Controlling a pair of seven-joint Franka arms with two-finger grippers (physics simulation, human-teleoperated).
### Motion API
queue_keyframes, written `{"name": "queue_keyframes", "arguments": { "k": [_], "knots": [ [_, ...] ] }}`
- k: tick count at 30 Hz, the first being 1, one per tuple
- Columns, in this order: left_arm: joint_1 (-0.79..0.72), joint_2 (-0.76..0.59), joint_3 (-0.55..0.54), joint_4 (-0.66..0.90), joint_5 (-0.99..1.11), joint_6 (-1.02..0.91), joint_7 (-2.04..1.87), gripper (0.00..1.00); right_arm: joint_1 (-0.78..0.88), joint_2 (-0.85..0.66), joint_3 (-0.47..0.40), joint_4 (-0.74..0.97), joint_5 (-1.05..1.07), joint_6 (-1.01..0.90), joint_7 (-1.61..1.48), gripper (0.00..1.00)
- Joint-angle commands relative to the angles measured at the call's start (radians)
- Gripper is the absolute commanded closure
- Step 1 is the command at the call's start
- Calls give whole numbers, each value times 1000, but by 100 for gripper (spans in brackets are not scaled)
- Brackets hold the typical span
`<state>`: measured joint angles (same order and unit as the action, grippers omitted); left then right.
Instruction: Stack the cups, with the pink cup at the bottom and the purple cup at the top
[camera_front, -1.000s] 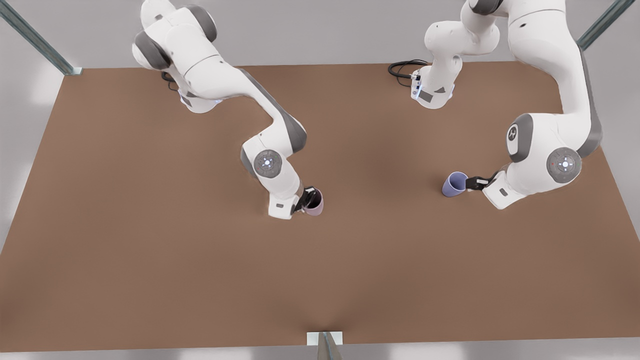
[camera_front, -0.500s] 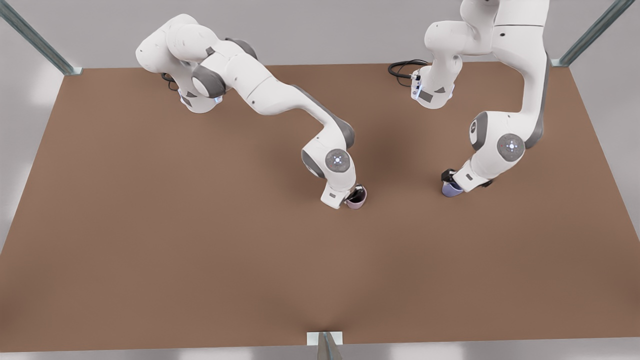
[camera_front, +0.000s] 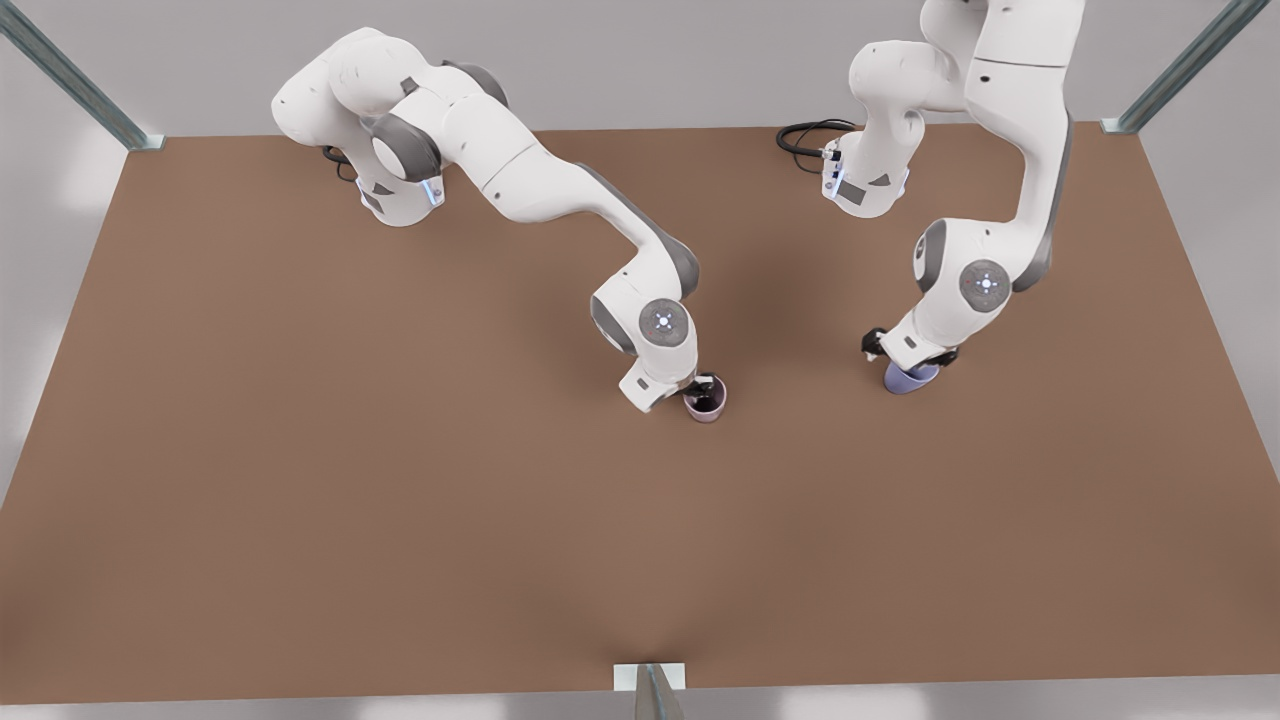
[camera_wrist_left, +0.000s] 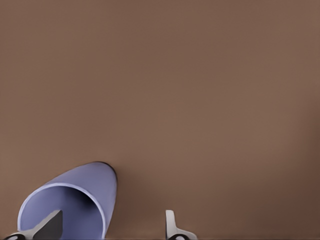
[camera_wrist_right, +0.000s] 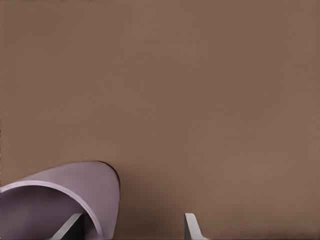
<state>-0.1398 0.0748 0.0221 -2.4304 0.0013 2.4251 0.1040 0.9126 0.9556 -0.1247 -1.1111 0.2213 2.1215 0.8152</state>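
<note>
Left gripper (camera_wrist_left: 107, 227) straddles the upright purple cup's (camera_wrist_left: 75, 200) wall (right gripper (camera_wrist_right: 135, 227) likewise, pink cup (camera_wrist_right: 60, 200)), both open.

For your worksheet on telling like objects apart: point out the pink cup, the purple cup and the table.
pink cup (camera_front: 710, 409), front view, on its outer wall below the rim.
purple cup (camera_wrist_left: 92, 181), left wrist view, on its lavender outer wall.
table (camera_front: 300, 450), front view, on a bare brown part of the top.

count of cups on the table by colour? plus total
pink cup: 1
purple cup: 1
Total: 2
</note>
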Motion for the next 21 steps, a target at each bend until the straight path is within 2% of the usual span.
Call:
{"name": "queue_keyframes", "arguments": {
  "k": [1,7,8,10,11,12,14,15,16,17,19,20,21],
  "knots": [
    [8,5,1,-4,2,20,-4,0,0,-3,0,2,12,5,159,20],
    [8,20,-1,-18,2,20,-4,0,11,-109,-16,-30,75,-9,150,20],
    [8,25,1,-18,2,20,-4,0,2,-162,-16,-76,85,-9,138,19],
    [8,26,-1,-22,2,20,-4,0,-63,-386,-21,-264,81,-26,26,12],
    [8,28,1,-22,2,22,-4,0,-142,-546,-41,-416,81,-63,-125,9],
    [6,36,1,-22,2,26,-4,0,-312,-619,-30,-411,67,-237,-177,0],
    [6,45,-1,-22,2,35,-4,0,-529,-737,-30,-469,64,-290,-506,0],
    [6,49,1,-22,2,37,-4,0,-670,-790,-18,-464,6,-405,-697,0],
    [6,60,1,-22,2,51,-4,1,-797,-830,68,-474,-127,-445,-712,0],
    [6,63,1,-22,2,55,-4,8,-908,-853,152,-474,-215,-512,-719,0],
    [6,65,1,-21,2,55,-4,29,-919,-844,70,-411,-229,-529,-857,0],
    [6,65,1,-21,2,54,-4,34,-919,-799,60,-380,-229,-515,-873,0],
    [6,71,1,-21,2,55,-4,46,-908,-736,62,-308,-229,-515,-861,0]
  ]
}}
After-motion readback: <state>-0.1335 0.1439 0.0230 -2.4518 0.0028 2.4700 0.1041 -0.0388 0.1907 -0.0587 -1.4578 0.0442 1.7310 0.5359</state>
